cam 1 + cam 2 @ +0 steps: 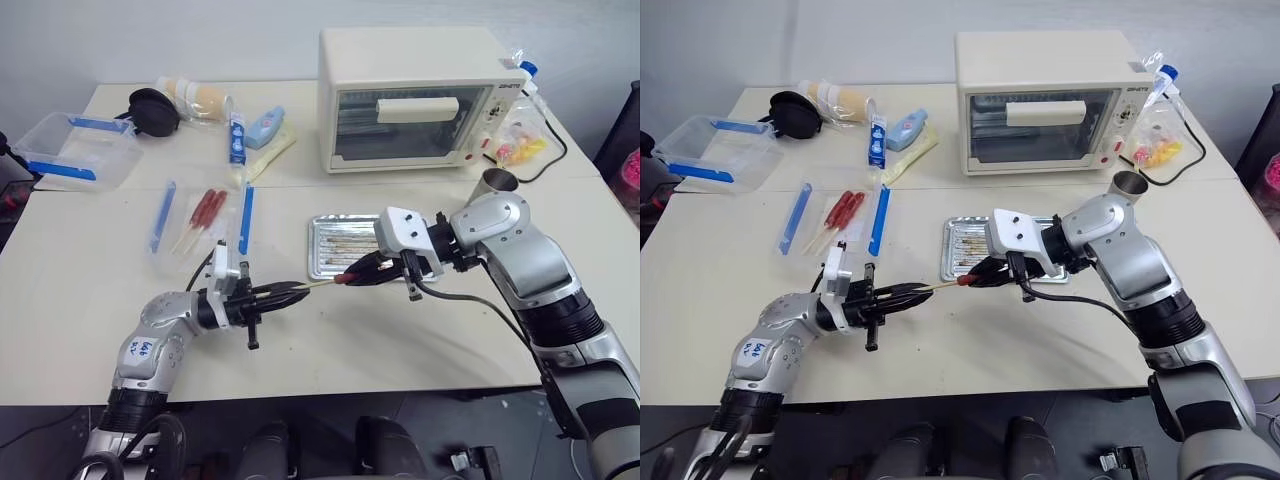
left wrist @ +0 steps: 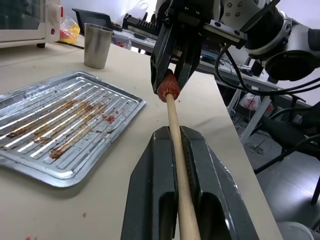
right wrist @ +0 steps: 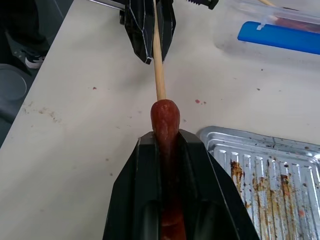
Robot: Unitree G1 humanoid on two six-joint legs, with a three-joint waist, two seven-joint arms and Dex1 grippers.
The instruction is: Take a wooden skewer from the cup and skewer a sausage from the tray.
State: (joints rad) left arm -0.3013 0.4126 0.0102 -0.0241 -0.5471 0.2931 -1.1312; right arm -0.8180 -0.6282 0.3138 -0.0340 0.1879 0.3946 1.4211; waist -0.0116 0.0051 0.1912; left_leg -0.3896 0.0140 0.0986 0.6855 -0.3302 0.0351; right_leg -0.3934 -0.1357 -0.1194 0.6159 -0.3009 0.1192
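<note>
We are clamping the thin pale wooden skewer [image 2: 176, 150] between our left gripper [image 1: 285, 292] fingers, and our right gripper [image 3: 167, 150] fingers are pinching the small reddish-brown sausage [image 3: 165, 120]. The tip is seemingly just entering the sausage's end. If the stick is running off-axis, it could burst through the side or push the sausage back out of our grip.

The right gripper [image 3: 167, 165] squeezes the sausage [image 3: 165, 122]. The wooden skewer [image 3: 158, 60] seems poked into its end, toward twelve o'clock.
</note>
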